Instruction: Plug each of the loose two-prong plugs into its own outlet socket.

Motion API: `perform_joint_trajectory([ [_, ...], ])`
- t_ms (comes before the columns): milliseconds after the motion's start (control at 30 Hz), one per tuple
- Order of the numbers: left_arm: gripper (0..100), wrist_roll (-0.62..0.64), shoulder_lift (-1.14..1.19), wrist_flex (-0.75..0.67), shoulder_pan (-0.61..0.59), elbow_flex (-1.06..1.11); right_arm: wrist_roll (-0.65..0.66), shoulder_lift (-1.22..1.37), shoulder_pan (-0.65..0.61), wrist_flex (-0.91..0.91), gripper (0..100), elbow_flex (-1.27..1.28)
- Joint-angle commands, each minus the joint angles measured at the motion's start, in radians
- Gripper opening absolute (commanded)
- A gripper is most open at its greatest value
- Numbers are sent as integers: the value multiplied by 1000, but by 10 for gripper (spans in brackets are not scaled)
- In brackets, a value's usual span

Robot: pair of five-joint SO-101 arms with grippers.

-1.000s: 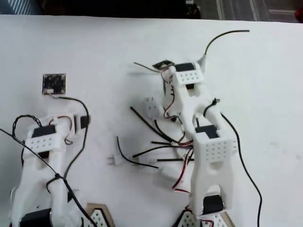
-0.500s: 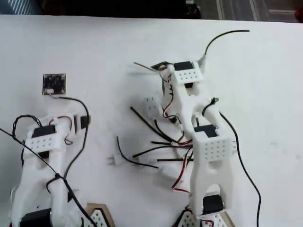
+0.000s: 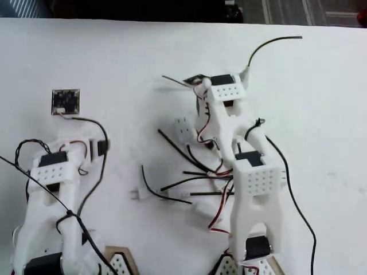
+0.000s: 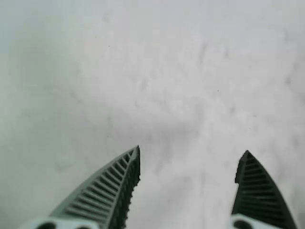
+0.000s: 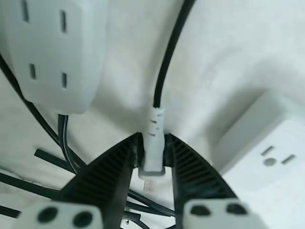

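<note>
White two-prong plug (image 5: 153, 138) on a black cord (image 5: 172, 47) is clamped between the right jaws, over the white worktop (image 5: 228, 57), between a white multi-socket outlet block (image 5: 52, 57) and a white square outlet (image 5: 274, 152). Left jaws gape wide, holding nothing.

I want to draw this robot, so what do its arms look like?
The left arm and right arm are chunky white plastic with panels of little holes, black motors, and thin red and black wires. The left end effector and right end effector each have two dark, pointed, ridged fingers.
</note>
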Motion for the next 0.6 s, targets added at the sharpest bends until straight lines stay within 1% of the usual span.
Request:
perform_joint_trajectory([
  [0, 317, 3, -38, -17, -8, -5, -11, -15, 7, 8, 62, -43],
  [100, 317, 3, -38, -17, -8, -5, -11, -22, 7, 8, 12, -43],
  [167, 317, 3, -38, -17, -8, -5, -11, -36, 5, 24, 18, -52],
  [333, 317, 3, -38, -17, -8, -5, -11, -142, -4, 140, 17, -86],
  [433, 317, 3, -38, -17, -8, -5, -15, -245, -15, 142, 17, -21],
  [567, 318, 3, -38, -17, -1, -3, -18, -417, -41, 133, 17, 127],
])
